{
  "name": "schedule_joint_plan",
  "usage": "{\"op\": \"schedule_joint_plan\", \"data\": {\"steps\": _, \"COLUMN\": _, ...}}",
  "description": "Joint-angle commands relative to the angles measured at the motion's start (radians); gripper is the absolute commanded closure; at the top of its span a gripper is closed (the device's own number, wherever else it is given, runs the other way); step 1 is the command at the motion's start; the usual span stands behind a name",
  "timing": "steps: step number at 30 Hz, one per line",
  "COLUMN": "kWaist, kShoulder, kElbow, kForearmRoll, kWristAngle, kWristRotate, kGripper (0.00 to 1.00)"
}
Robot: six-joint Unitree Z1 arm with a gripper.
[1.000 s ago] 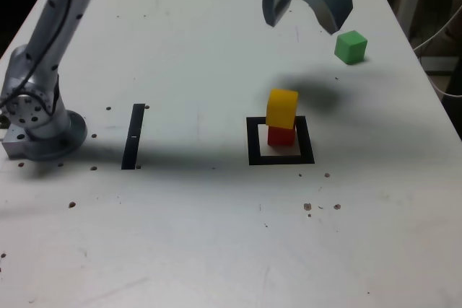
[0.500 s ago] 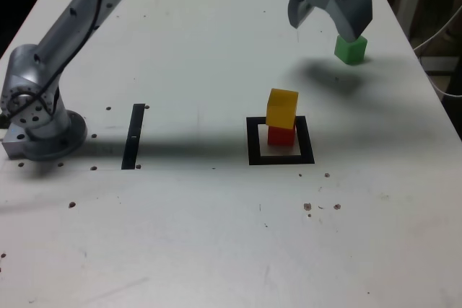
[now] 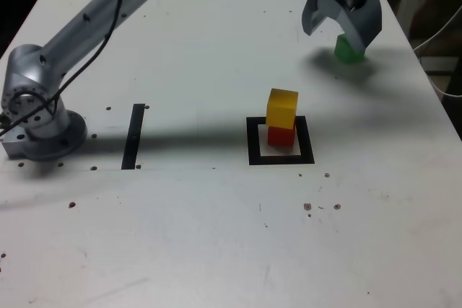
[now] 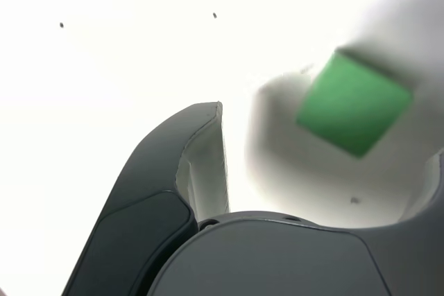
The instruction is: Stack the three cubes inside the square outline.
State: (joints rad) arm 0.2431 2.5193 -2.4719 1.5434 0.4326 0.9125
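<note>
Green cube at the far right of the white table in the exterior view, partly hidden behind the gripper. Jaws spread wide and pointing down, straddling the cube from above, nothing held; whether either one touches it, impossible to tell from here. Yellow cube stacked on the red cube, slightly skewed on it, both inside the square outline, well apart from the green one and nearer the camera. Straight black strip off to the exterior view's left, between the outline and the arm's grey base. Long grey arm link reaching from that base across the table's far side. Small dark specks scattered over the tabletop.

Wrist view next, very bright and washed out (table almost pure white). Green cube seen from above, turned diamond-wise, with its soft shadow around it. Gripper close up: one dark finger with a pale inner pad plainly clear of the cube, a strip of bare table between them. Other finger only a sliver at the frame edge, its gap to the cube unclear. No sign here of the stack, outline or strip; only a few specks on the table
</note>
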Motion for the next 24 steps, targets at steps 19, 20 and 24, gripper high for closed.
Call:
{"op": "schedule_joint_plan", "data": {"steps": 19, "kWaist": 0.007, "kShoulder": 0.074, "kElbow": -0.067, "kForearmRoll": -0.036, "kWristAngle": -0.052, "kWristRotate": 0.009, "kGripper": 0.17}}
{"op": "schedule_joint_plan", "data": {"steps": 20, "kWaist": 0.007, "kShoulder": 0.074, "kElbow": -0.068, "kForearmRoll": -0.035, "kWristAngle": -0.052, "kWristRotate": 0.005, "kGripper": 0.19}}
{"op": "schedule_joint_plan", "data": {"steps": 24, "kWaist": 0.007, "kShoulder": 0.074, "kElbow": -0.07, "kForearmRoll": -0.035, "kWristAngle": -0.052, "kWristRotate": -0.02, "kGripper": 0.33}}
